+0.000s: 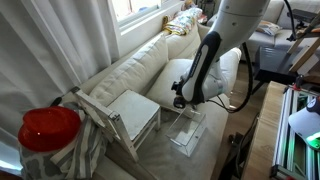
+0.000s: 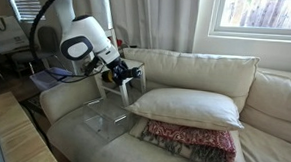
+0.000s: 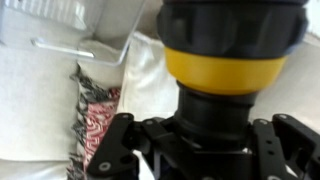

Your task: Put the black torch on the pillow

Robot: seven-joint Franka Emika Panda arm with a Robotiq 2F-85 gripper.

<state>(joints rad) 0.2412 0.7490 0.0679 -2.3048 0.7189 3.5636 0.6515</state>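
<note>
Black cylindrical torch [image 3: 228, 75] with a yellowish lens end fills the wrist view, clamped between the fingers of the Robotiq gripper [image 2: 129, 76]. Below the gripper, a clear plastic tray [image 2: 104, 117] sits on the cream sofa [image 2: 275, 98]. Beside the gripper, apart from it, the large cream-white pillow [image 2: 189, 105] lies atop a red-patterned throw blanket [image 2: 187, 143].

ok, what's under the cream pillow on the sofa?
A red-patterned throw blanket, its front edge sticking out from under the pillow. How far back it runs is covered by the pillow.
</note>
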